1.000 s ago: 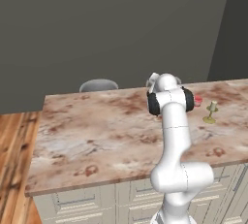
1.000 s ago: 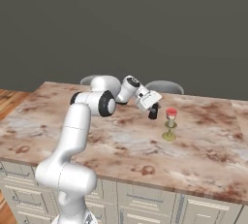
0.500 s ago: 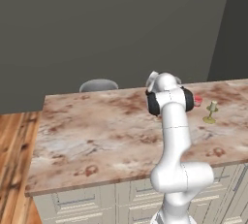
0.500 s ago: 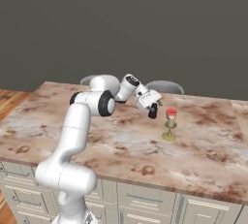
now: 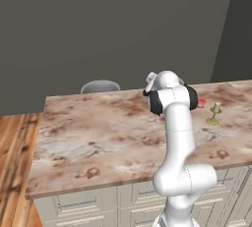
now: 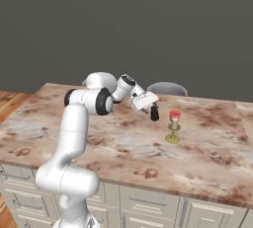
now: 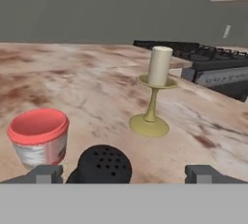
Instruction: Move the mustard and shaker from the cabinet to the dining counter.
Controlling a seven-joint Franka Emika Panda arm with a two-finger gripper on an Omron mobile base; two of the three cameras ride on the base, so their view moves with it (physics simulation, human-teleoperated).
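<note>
The small black shaker [image 7: 104,162] shows its perforated top low in the hand view, between my gripper's [image 7: 126,172] two fingertips. The fingertips stand wide apart and neither one touches the shaker, so the gripper is open. From the right base view the shaker [image 6: 154,112] stands just under the gripper [image 6: 150,106], at the surface of the marbled dining counter [image 6: 123,143]. In the left base view my arm's elbow covers the hand over the counter [image 5: 98,132]. The mustard and the cabinet are out of view.
In the hand view a small red cup [image 7: 38,136] stands left of the shaker, and a candle on a holder stands just beyond it. A black stove [image 7: 213,63] lies far right. Grey chair backs [image 6: 168,89] rise behind the counter's far edge.
</note>
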